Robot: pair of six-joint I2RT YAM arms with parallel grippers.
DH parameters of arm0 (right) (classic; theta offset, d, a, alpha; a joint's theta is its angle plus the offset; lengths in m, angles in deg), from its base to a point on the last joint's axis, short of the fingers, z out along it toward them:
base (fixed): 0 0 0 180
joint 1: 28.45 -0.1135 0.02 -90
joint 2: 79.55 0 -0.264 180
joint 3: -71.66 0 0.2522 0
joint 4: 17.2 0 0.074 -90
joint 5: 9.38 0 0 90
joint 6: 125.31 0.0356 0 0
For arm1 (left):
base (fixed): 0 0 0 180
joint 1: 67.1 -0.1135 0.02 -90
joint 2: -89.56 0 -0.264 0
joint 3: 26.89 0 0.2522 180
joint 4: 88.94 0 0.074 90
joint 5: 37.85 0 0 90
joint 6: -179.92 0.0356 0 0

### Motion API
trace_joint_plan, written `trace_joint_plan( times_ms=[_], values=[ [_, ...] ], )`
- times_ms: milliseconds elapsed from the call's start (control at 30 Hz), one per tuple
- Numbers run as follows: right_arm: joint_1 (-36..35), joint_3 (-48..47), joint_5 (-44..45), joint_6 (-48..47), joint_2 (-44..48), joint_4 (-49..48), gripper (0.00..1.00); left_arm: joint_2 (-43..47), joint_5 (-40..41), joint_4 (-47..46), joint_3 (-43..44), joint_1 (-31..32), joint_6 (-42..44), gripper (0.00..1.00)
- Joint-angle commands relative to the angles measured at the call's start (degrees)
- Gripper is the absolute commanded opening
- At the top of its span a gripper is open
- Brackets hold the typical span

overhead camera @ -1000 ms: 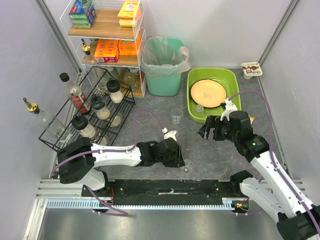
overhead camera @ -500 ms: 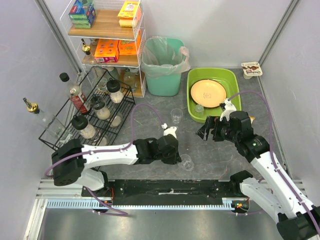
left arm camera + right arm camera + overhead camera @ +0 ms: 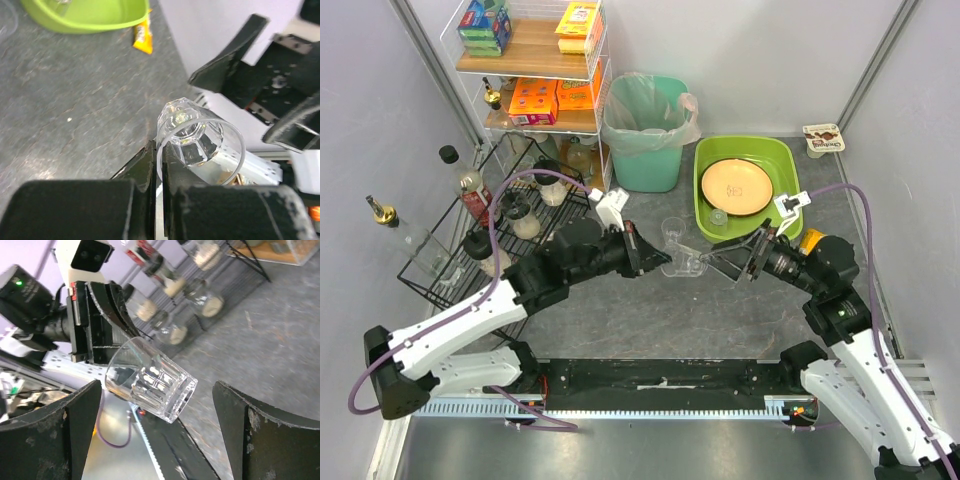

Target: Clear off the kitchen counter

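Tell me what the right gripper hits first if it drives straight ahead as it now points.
The clear glass, held sideways by the left gripper, sits dead ahead, framed by the right gripper's open fingers. It is likely the first contact, though depth is unclear.

We see three plain pale-grey walls closing the space: the back wall (image 3: 760,60), the left wall (image 3: 365,110) and the right wall (image 3: 915,130). A slanting aluminium post (image 3: 870,55) marks the far right corner. In the far left corner stands a white wire shelf unit (image 3: 604,75) with three wooden boards (image 3: 525,62), and just beside it a teal bin (image 3: 645,155) lined with a clear bag. Along the near edge runs a ribbed metal rail (image 3: 650,408), with a brushed steel sheet (image 3: 620,455) below it. The light is even and soft, and shadows are faint.
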Motion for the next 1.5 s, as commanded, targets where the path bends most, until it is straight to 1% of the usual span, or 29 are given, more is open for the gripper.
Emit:
trace_joint_plan(
  times_ms=[0, 67, 133, 233, 267, 467, 600, 700, 867, 900, 933, 1000, 1067, 1100, 1133, 1200, 1233, 1267, 1333, 1367, 1467],
  values=[
    [-0.01, 2.48, -5.97, 13.87, -0.46, -18.56, 0.98, 3.73, -7.20, -6.10, 3.40, -1.65, 2.56, 0.02],
    [-0.10, 3.63, -6.68, 18.70, -0.98, -26.80, 0.98, 4.69, -8.61, -8.39, 3.66, -1.82, 2.56, 0.02],
    [-0.19, 4.24, -6.86, 22.23, -1.42, -32.01, 0.98, 5.31, -9.41, -10.59, 3.75, -1.82, 2.56, 0.02],
    [-0.36, 4.07, -7.21, 25.22, -2.74, -36.07, 0.98, 5.75, -10.11, -13.05, 3.75, -1.91, 2.64, 0.02],
    [-0.71, 4.16, -7.30, 26.27, -3.01, -37.56, 0.98, 5.75, -10.20, -15.32, 3.75, -1.83, 2.82, 0.02],
    [-1.86, 5.56, -8.62, 34.18, -5.12, -48.19, 0.98, 4.88, -10.11, -17.19, 4.45, -1.91, 3.52, 0.02],
    [-2.56, 6.53, -9.32, 38.23, -6.34, -53.30, 0.86, 4.26, -8.97, -17.72, 4.28, -1.91, 3.70, 0.02],
    [-3.00, 6.62, -9.50, 38.59, -6.70, -53.83, 0.73, 4.08, -8.71, -18.51, 4.02, -1.91, 3.70, 0.02],
    [-3.27, 6.36, -8.71, 37.54, -7.14, -51.56, 0.41, 3.73, -8.62, -17.98, 3.84, -1.91, 3.79, 0.02],
    [-3.27, 6.18, -8.36, 36.93, -7.14, -50.15, 0.33, 3.65, -8.44, -17.72, 3.84, -1.91, 3.87, 0.02],
    [-3.27, 6.01, -7.75, 36.14, -7.05, -48.84, 0.28, 3.73, -8.44, -17.37, 3.84, -1.91, 4.05, 0.04],
    [-3.27, 5.04, -7.48, 33.59, -7.05, -44.28, 0.20, 4.08, -7.39, -16.23, 3.93, -1.91, 4.31, 0.10],
    [-3.18, 3.46, -6.60, 29.56, -6.70, -38.40, 0.14, 4.52, -5.99, -14.56, 3.93, -1.91, 4.93, 0.24],
    [-3.26, 2.59, -5.99, 27.88, -6.70, -35.84, 0.12, 4.87, -4.68, -13.60, 4.01, -1.91, 5.19, 0.31],
    [-3.27, 1.62, -5.55, 25.78, -6.53, -32.68, 0.11, 5.22, -3.10, -10.54, 4.28, -2.09, 5.37, 0.42],
    [-3.27, -1.27, -3.27, 20.08, -6.70, -23.91, 0.09, 5.75, 2.17, -5.00, 5.07, -2.00, 5.28, 0.65],
    [-3.18, -3.20, -1.78, 16.30, -6.96, -18.03, 0.08, 6.28, 7.41, -1.93, 5.50, -2.00, 5.02, 0.69],
    [-3.26, -5.05, -0.02, 13.13, -7.40, -12.32, 0.06, 6.63, 11.64, 1.93, 5.77, -2.09, 4.76, 0.72],
    [-3.27, -9.01, 4.27, 5.93, -9.76, -0.63, 0.06, 8.12, 18.68, 9.06, 5.86, -2.18, 4.49, 0.74],
    [-3.27, -11.37, 7.00, 2.07, -11.43, 4.39, 0.06, 8.56, 21.76, 10.66, 5.51, -2.18, 4.66, 0.75],
    [-3.26, -19.54, 17.62, -9.35, -17.05, 17.15, 0.05, 11.81, 26.18, 14.44, 3.49, -2.44, 5.45, 0.77]
  ],
)
